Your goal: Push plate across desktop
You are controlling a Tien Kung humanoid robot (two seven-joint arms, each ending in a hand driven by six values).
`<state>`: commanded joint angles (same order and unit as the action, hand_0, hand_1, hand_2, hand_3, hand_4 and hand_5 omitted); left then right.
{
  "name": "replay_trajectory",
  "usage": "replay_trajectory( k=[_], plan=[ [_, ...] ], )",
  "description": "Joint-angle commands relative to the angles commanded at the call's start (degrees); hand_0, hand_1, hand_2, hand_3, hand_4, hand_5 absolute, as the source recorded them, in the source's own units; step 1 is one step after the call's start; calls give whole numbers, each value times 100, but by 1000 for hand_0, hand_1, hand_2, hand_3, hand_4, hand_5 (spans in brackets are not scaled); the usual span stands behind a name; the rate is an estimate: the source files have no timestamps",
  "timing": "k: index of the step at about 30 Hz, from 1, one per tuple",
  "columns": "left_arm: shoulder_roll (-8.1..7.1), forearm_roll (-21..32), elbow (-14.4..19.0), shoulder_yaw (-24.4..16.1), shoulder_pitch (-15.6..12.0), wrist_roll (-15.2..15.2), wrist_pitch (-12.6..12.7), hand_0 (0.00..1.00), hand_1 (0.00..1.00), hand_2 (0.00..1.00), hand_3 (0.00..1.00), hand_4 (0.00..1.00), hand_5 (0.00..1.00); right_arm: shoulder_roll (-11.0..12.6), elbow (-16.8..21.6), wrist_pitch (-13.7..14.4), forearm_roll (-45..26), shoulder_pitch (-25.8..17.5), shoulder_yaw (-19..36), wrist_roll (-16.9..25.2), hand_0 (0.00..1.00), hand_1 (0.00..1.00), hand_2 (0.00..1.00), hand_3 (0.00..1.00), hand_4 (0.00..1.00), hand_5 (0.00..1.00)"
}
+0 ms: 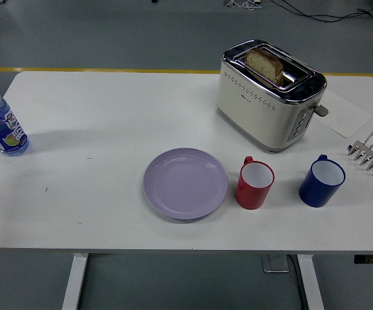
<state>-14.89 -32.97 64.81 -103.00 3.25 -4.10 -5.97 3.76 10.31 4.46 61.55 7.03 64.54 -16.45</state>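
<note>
We see no robot hand over the tabletop (95, 116) right now, so its grip can't be told. The lilac plate (185, 183) lies flat near the front edge, untouched, just left of the red mug (256, 184). Further right sits the blue mug (322, 181), the toaster (268, 94) behind them, a water bottle (0, 123) far left.

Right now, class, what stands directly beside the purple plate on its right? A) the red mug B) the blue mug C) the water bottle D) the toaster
A: the red mug stands just right of the purple plate, with the blue mug farther right.
</note>
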Motion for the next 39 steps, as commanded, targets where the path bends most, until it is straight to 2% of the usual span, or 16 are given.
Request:
replay_trajectory(
  k=[7, 9, 10, 11, 13, 16, 17, 26, 39],
  plan=[
    [-19, 366, -86, -216, 51, 517, -503, 501, 633, 637, 658, 520, 998, 19, 0, 13, -40, -17, -17, 16, 607, 517, 585, 575, 361, 247],
    [-43, 379, -109, -236, 64, 698, -544, 501, 633, 637, 658, 520, 998, 18, 0, 12, -24, -27, -8, 10, 607, 517, 585, 575, 361, 247],
    [-50, 351, -116, -234, 70, 744, -559, 501, 633, 637, 658, 520, 998, 19, 0, 12, -28, -31, -13, 11, 607, 517, 585, 575, 361, 247],
    [-55, 325, -120, -231, 76, 783, -577, 543, 645, 648, 678, 512, 998, 20, 0, 13, -34, -34, -20, 12, 607, 517, 585, 575, 361, 247],
    [-50, 321, -121, -232, 76, 831, -621, 543, 645, 648, 678, 512, 998, 22, 0, 16, -63, -39, -33, 15, 607, 517, 585, 575, 361, 247],
    [-42, 349, -135, -232, 61, 838, -647, 543, 645, 648, 678, 512, 998, 25, 0, 18, -81, -50, -42, 18, 607, 517, 585, 575, 361, 247],
    [-40, 362, -139, -232, 55, 834, -651, 577, 653, 656, 679, 516, 998, 26, 0, 19, -85, -53, -43, 18, 607, 517, 582, 575, 361, 247],
    [-57, 464, -144, -183, 70, 711, -633, 581, 650, 649, 671, 514, 998, 30, 0, 38, -121, -84, -27, 20, 607, 517, 580, 574, 361, 246],
    [-37, 525, -180, -49, 81, 708, -603, 589, 649, 651, 673, 547, 998, 30, 0, 48, -136, -141, -18, 21, 608, 517, 579, 575, 362, 246]
  ],
)
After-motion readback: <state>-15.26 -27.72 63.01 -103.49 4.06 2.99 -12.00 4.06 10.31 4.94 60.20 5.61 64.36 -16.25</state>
